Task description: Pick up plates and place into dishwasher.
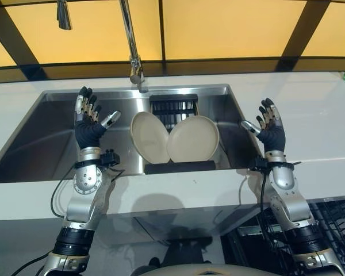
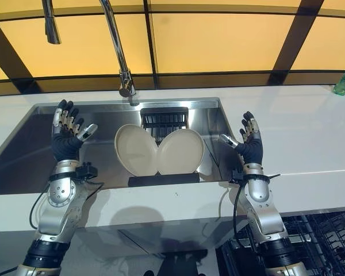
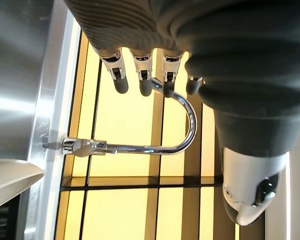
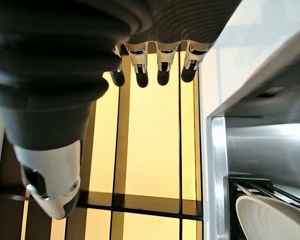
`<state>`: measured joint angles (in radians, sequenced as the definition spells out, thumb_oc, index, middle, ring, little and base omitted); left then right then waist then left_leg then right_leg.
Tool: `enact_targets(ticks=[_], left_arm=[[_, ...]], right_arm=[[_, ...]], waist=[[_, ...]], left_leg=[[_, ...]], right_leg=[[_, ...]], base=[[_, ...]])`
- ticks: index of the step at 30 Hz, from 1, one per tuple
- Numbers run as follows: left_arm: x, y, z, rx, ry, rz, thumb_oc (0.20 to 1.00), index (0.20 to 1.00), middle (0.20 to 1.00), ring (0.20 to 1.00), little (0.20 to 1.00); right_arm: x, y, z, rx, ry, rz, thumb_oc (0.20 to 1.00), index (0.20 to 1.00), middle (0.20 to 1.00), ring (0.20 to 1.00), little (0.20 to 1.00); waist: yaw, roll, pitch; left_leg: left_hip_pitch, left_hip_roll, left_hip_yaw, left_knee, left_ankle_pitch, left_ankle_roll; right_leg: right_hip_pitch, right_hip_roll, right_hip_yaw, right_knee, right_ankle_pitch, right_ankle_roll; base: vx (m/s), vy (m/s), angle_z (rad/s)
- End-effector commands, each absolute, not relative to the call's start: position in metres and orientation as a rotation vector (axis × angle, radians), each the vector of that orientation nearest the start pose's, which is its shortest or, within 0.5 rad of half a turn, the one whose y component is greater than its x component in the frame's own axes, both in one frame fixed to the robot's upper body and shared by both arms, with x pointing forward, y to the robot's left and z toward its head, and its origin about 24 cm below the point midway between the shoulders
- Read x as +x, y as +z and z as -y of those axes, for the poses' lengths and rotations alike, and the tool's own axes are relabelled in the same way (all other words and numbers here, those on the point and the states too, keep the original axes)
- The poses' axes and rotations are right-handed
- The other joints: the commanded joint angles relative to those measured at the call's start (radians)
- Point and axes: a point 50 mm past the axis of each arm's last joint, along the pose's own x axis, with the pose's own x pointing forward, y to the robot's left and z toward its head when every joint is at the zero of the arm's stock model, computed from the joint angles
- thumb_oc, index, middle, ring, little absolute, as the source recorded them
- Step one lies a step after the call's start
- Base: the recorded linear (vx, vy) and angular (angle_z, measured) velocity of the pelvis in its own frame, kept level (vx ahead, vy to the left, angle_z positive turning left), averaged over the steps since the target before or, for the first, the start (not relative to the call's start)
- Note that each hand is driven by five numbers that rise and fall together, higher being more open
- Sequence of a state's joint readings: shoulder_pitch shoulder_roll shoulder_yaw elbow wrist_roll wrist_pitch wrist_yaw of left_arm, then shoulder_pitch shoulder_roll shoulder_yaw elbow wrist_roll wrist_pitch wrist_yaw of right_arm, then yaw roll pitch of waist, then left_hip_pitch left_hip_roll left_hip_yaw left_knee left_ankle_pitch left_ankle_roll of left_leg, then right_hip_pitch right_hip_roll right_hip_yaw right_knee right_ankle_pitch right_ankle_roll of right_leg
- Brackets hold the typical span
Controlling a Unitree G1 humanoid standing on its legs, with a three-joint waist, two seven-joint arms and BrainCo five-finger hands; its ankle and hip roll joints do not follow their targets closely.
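Two cream plates point(image 1: 175, 138) lean upright in a black rack point(image 1: 178, 167) in the sink point(image 1: 46, 138), between the empty, spread left hand point(image 1: 87, 123) and right hand point(image 1: 270, 129), seemingly untouched.

Head eyes look down at sink point(image 1: 57, 138); wrist cameras face windows point(image 3: 125, 120).

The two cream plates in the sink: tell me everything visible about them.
The two cream plates are round, shallow and look like glazed ceramic, plain with no pattern. They stand on edge in a black dish rack inside the stainless steel sink, leaning apart in a V. The left plate shows its hollow face and tilts left; the right plate overlaps its lower edge and tilts right. They look clean. Neither the left hand nor the right hand touches them; both are raised with fingers open on either side.
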<state>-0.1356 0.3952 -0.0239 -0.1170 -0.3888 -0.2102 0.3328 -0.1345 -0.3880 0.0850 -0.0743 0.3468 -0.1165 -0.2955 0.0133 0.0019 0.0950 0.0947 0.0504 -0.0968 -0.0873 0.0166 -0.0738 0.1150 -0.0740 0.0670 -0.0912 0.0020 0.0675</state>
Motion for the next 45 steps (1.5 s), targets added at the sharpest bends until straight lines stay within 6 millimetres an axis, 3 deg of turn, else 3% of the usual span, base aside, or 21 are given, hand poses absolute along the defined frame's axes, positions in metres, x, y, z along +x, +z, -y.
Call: enact_targets(ticks=[1,17,24,41,45], left_arm=[[0.272,0.144,-0.213,-0.103,0.184,0.49,1.0,1.0,1.0,1.0,1.0],[0.271,0.148,-0.212,-0.081,0.164,0.524,1.0,1.0,1.0,1.0,1.0],[0.27,0.151,-0.216,0.015,0.177,0.54,1.0,1.0,1.0,1.0,1.0],[0.281,0.179,-0.262,0.888,0.224,0.604,1.0,1.0,1.0,1.0,1.0],[0.282,0.176,-0.268,0.95,0.218,0.574,1.0,1.0,1.0,1.0,1.0]], right_arm=[[0.271,0.139,0.2,0.016,-0.138,0.438,1.0,1.0,1.0,1.0,1.0],[0.271,0.135,0.199,0.02,-0.143,0.429,1.0,1.0,1.0,1.0,1.0],[0.271,0.134,0.199,0.02,-0.14,0.423,1.0,1.0,1.0,1.0,1.0],[0.267,0.131,0.211,0.003,-0.11,0.375,1.0,1.0,1.0,1.0,1.0],[0.265,0.128,0.213,0.002,-0.109,0.358,1.0,1.0,1.0,1.0,1.0]], waist=[[0.006,-0.011,-0.108],[0.012,-0.01,-0.114],[0.013,-0.009,-0.116],[-0.013,0.012,-0.128],[-0.019,0.014,-0.125]], left_leg=[[-0.014,0.06,-0.022,0.026,-0.047,-0.045],[0.003,0.05,-0.024,0.007,-0.056,-0.033],[0.007,0.051,-0.024,0.006,-0.057,-0.033],[0.001,0.05,0.004,0.01,-0.055,-0.033],[0.003,0.048,0.01,0.01,-0.055,-0.031]], right_leg=[[-0.072,-0.08,-0.046,0.034,0.027,0.09],[-0.064,-0.088,-0.055,0.031,0.023,0.099],[-0.061,-0.089,-0.057,0.033,0.022,0.099],[-0.061,-0.097,-0.043,0.027,0.021,0.105],[-0.063,-0.098,-0.036,0.026,0.025,0.107]], base=[[0.0,0.0,0.0],[0.0,0.0,0.0],[0.0,0.0,0.0],[0.04,0.018,0.0],[0.08,0.02,-0.02]])
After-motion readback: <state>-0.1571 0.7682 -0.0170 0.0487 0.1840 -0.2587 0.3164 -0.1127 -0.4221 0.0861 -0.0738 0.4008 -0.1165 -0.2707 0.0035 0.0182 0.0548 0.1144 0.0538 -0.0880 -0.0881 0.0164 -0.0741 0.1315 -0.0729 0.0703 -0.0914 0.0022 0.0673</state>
